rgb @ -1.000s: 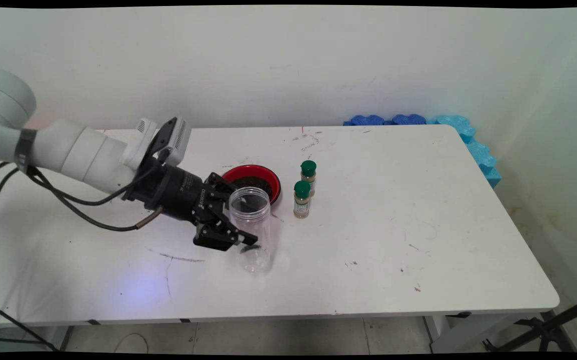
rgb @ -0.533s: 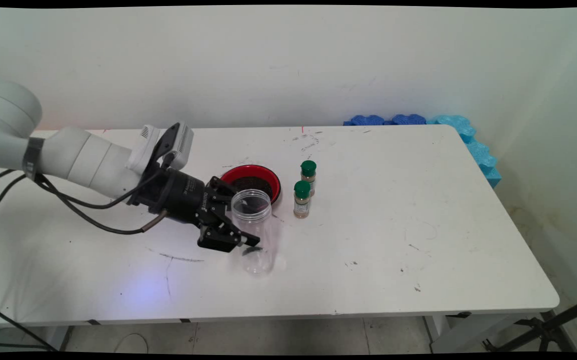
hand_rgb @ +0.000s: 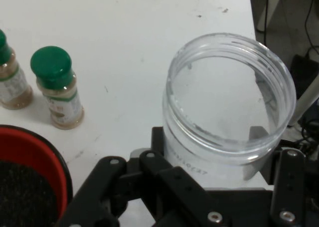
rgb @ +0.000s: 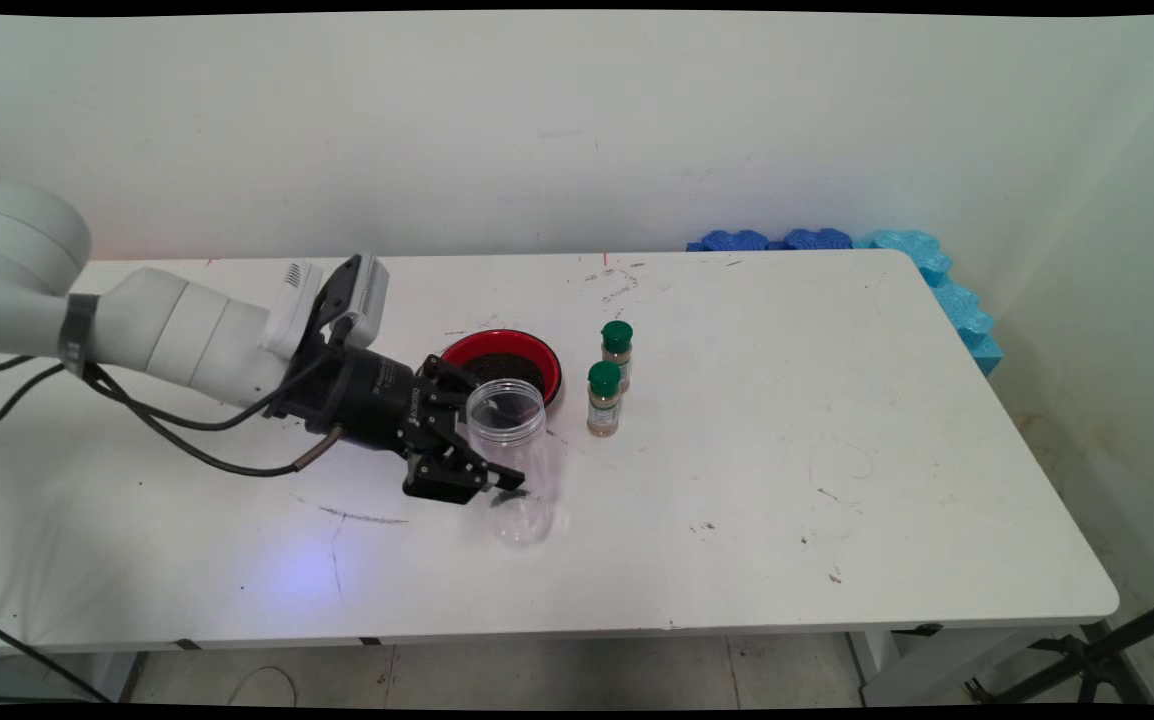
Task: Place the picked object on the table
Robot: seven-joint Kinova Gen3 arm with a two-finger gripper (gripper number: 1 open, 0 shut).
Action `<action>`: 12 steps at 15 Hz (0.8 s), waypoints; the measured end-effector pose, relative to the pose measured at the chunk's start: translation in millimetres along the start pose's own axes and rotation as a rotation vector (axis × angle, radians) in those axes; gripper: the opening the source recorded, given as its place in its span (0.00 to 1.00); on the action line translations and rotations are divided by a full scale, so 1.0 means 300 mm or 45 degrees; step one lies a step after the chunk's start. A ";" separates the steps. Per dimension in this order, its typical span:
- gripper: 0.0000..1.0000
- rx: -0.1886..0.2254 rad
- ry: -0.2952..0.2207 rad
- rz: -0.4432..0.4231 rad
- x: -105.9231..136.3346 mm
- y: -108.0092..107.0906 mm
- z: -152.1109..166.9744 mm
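Note:
My gripper [rgb: 493, 436] is shut on a clear, lidless plastic jar [rgb: 515, 470], gripping its side just below the rim. The jar stands upright, its mouth open and nothing inside it; in the hand view the jar [hand_rgb: 224, 102] fills the space between my fingers [hand_rgb: 158, 146]. Whether its base touches the table cannot be told. Just behind the jar sits a red bowl [rgb: 529, 350] with dark contents, also at the hand view's lower left as the red bowl [hand_rgb: 35, 149]. Two green-capped spice bottles [rgb: 604, 398] [rgb: 617, 350] stand right of the bowl.
The white table [rgb: 787, 450] stretches open to the right and front of the jar. Blue foam pieces [rgb: 937, 270] lie along the back right corner by the wall. Black cables [rgb: 157, 425] hang under the arm on the left.
My gripper and the jar in it have shifted a little to the right and down toward the table. The bowl and spice bottles have not moved.

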 end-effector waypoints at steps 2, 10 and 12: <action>0.00 0.007 0.007 0.005 -0.013 -0.001 0.007; 0.00 0.026 0.033 0.011 -0.049 -0.006 0.022; 1.00 0.026 0.034 0.010 -0.055 -0.005 0.023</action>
